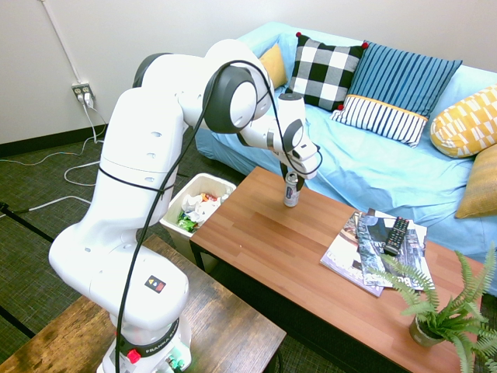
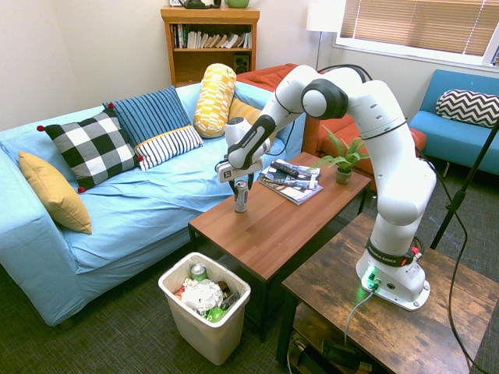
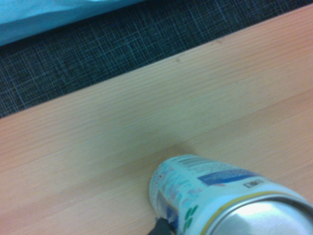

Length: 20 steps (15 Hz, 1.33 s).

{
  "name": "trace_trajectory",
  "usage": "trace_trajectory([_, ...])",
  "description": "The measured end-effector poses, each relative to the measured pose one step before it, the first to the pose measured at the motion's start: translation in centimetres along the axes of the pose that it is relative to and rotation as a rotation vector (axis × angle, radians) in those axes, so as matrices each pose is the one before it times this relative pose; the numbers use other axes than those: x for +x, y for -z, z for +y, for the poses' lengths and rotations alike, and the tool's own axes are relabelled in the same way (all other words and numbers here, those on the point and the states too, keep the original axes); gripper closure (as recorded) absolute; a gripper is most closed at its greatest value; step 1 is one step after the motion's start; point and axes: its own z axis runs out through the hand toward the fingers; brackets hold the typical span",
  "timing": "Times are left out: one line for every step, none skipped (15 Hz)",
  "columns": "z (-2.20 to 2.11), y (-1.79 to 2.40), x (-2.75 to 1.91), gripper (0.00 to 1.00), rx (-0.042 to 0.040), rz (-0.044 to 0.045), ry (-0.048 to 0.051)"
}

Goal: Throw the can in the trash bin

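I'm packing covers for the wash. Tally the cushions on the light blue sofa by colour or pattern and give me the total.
Plain yellow cushions: 2
Black-and-white checked cushion: 1
Blue striped cushion: 1
Yellow-and-white patterned cushion: 1
Total: 5

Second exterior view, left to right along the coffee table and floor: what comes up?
Trash bin → can under the pincer → magazines with the remote → potted plant.
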Motion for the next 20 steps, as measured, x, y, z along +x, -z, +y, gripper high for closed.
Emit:
trace_trajectory([0.006, 0.020, 0.029, 1.00, 0.00126, -0.00304, 0.00011])
trace_trajectory([0.022, 0.070, 0.110, 1.00, 0.00151, -0.00126, 0.00063])
trace_trajectory([0.024, 0.102, 0.139, 1.00, 0.00195, -0.00094, -0.00007])
trace_trajectory([-0.013, 0.145, 0.072, 1.00, 0.00287, -0.00122, 0.00135])
trace_trajectory([-0.115, 0.305, -0.067, 1.00, 0.00556, -0.00112, 0.00545])
trace_trajectory([-0.348, 0.635, -0.408, 1.00, 0.01045, 0.00144, 0.00967])
trace_trajectory([-0.776, 1.312, -1.077, 1.00, 0.01824, 0.00506, 0.02227])
trace_trajectory([-1.175, 1.860, -1.959, 1.00, 0.01764, 0.00521, 0.03574])
trace_trajectory([-1.492, 2.039, -2.735, 1.00, 0.01112, 0.00653, 0.04122])
trace_trajectory([-1.768, 1.815, -3.333, 1.00, 0.00589, 0.01104, 0.04528])
trace_trajectory([-1.981, 1.333, -3.781, 1.00, 0.00049, 0.01198, 0.04361])
trace_trajectory([-1.803, 0.492, -3.623, 1.00, -0.00491, 0.00929, 0.04010])
trace_trajectory([-1.668, -0.268, -3.288, 1.00, -0.00635, 0.00557, 0.03472])
trace_trajectory([-1.336, -0.915, -2.873, 1.00, -0.01152, 0.00352, 0.03287])
trace_trajectory([-1.121, -1.425, -2.644, 1.00, -0.01298, 0.00214, 0.03131])
trace_trajectory([-0.905, -1.481, -2.301, 1.00, -0.01336, 0.00165, 0.02969])
trace_trajectory([-0.760, -1.349, -2.134, 1.00, -0.01242, 0.00383, 0.02389])
trace_trajectory([-0.600, -1.175, -1.812, 1.00, -0.01174, 0.00382, 0.02077])
trace_trajectory([-0.435, -0.820, -1.271, 1.00, -0.00935, 0.00172, 0.01467])
trace_trajectory([-0.263, -0.735, -0.808, 0.00, -0.01172, 0.00292, 0.01030])
